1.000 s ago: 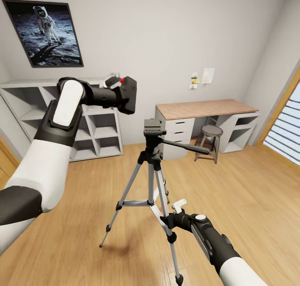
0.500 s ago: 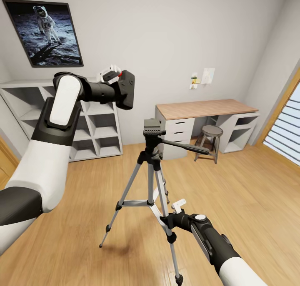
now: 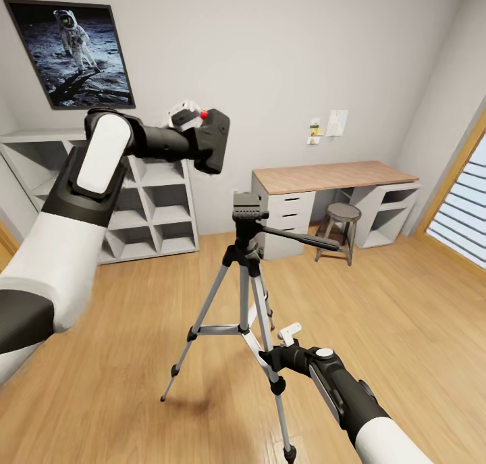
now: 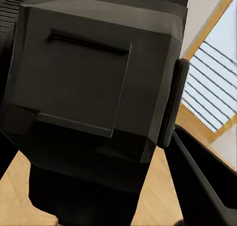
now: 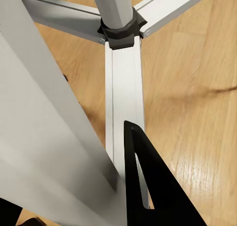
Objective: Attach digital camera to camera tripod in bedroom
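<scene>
In the head view my left gripper (image 3: pixel 201 134) is shut on the digital camera (image 3: pixel 214 142), a black box with a red button on top. It hangs in the air up and to the left of the camera tripod's black head (image 3: pixel 248 207), apart from it. The left wrist view has the camera's dark body (image 4: pixel 89 88) close up, with one finger pad (image 4: pixel 170 107) against its side. The camera tripod (image 3: pixel 244 295) stands on the wood floor with its silver legs spread. My right gripper (image 3: pixel 273 329) is low down, shut on a tripod leg (image 5: pixel 44 137); one black finger (image 5: pixel 140 186) lies beside the leg.
A white cube shelf (image 3: pixel 155 207) stands against the far wall on the left, under an astronaut picture (image 3: pixel 74 52). A wood-topped desk (image 3: pixel 331 177) and a round grey stool (image 3: pixel 343 215) stand behind the tripod. A slatted window (image 3: pixel 462 214) is on the right.
My left arm has carried the camera a little up and to the right, closer to the tripod head. The right arm and the tripod have not moved.
</scene>
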Motion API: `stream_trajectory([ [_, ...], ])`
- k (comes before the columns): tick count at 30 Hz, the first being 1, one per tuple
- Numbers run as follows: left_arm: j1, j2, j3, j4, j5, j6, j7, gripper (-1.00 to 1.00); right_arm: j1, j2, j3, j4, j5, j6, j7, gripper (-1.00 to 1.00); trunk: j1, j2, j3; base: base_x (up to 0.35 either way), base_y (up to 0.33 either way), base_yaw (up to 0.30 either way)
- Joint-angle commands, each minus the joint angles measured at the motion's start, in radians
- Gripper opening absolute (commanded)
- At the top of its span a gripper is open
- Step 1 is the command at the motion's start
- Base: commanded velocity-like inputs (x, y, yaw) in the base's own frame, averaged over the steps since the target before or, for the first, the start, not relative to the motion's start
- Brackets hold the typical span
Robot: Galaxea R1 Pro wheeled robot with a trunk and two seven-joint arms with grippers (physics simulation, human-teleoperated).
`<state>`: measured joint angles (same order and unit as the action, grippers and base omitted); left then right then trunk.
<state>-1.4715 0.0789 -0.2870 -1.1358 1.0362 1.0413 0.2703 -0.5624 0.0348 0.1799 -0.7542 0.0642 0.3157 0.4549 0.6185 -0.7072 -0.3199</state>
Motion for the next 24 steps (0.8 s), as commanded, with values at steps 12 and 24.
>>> stream_trajectory([
  [12,-0.437,0.002,-0.351,0.586,-0.483,-0.035,-1.004,-1.00,-0.001,-0.001,-0.002,-0.002,0.003,0.006,0.002,-1.00,0.000,-0.001,-0.001,0.000,0.000,0.000],
  [24,-0.446,0.003,-0.417,0.663,-0.792,-0.248,-1.534,-1.00,-0.001,-0.001,-0.002,-0.002,0.003,0.006,0.002,-1.00,0.000,-0.001,-0.001,0.000,0.000,0.000],
])
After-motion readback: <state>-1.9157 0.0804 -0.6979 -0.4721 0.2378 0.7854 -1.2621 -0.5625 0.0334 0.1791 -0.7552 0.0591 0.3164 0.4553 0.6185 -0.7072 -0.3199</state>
